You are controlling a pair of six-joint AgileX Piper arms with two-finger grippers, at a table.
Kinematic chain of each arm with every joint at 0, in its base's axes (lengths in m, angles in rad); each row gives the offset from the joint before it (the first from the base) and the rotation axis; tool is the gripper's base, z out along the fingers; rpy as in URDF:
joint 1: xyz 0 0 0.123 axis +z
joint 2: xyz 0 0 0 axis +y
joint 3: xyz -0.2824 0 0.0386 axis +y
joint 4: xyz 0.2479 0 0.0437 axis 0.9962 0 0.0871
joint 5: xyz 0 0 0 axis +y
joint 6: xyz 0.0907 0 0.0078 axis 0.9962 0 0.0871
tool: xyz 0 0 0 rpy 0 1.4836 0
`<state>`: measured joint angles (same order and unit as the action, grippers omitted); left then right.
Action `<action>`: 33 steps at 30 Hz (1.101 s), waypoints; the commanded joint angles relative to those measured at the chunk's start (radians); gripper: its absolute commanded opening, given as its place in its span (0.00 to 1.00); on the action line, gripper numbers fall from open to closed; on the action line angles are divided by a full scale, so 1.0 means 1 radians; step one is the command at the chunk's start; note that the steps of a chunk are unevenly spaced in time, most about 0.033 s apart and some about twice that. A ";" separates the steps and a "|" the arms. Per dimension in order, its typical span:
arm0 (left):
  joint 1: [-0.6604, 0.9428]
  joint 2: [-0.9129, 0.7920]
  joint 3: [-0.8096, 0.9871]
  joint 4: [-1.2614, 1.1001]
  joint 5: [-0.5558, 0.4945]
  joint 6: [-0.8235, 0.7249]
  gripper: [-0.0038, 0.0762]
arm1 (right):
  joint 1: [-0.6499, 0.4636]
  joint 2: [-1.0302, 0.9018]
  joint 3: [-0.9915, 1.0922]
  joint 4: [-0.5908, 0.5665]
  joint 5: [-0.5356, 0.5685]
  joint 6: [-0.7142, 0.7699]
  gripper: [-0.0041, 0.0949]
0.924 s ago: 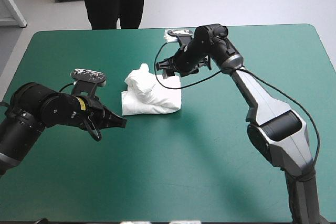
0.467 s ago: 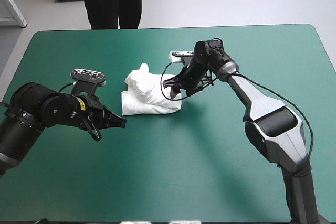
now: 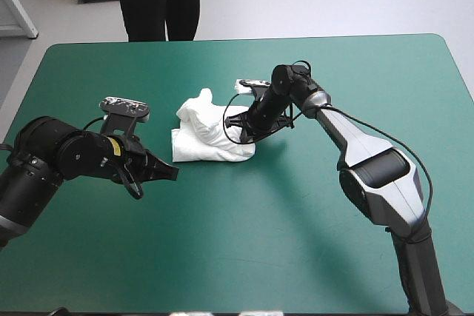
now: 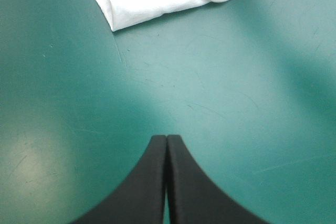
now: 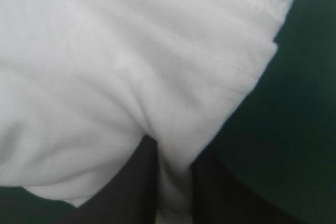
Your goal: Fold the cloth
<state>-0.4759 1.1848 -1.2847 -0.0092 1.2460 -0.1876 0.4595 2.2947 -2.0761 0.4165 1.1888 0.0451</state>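
White T-shirt [image 3: 212, 138] bundled on teal-green cover [image 3: 296, 234], right jaws pinching its edge, tips hidden, left jaws closed nearby.

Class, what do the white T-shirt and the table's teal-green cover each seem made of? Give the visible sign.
T-shirt: probably soft matte knit cotton; it creases into folds and shows a stitched hem. Teal-green cover: seemingly a smooth, faintly glossy sheet, perhaps vinyl; fine scratches and soft light patches.

— Room to pass?
— Bare teal-green table [image 3: 281, 220] along the whole near side and out to the right edge.
— In the way?
— White T-shirt [image 3: 206, 137] bundle mid-table, right gripper [image 3: 237, 120] clamped on its right edge. Narrow bare strip between bundle and left gripper [image 3: 175, 173], tips closed.
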 commanded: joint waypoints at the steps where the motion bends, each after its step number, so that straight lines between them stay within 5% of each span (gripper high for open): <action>1: 0.003 -0.024 -0.025 -0.007 0.042 -0.011 0.04 | -0.001 -0.053 -0.022 -0.081 0.034 -0.019 0.04; 9: 0.003 -0.024 -0.025 -0.009 0.042 -0.011 0.04 | -0.118 -0.072 -0.013 -0.184 0.059 -0.021 0.02; 33: 0.003 -0.024 -0.025 -0.007 0.039 0.001 0.04 | -0.780 -0.217 0.155 -0.518 0.059 -0.024 0.02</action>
<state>-0.4759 1.1848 -1.2847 -0.0092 1.2460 -0.1837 -0.2730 2.1574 -1.9224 -0.0451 1.2230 0.0366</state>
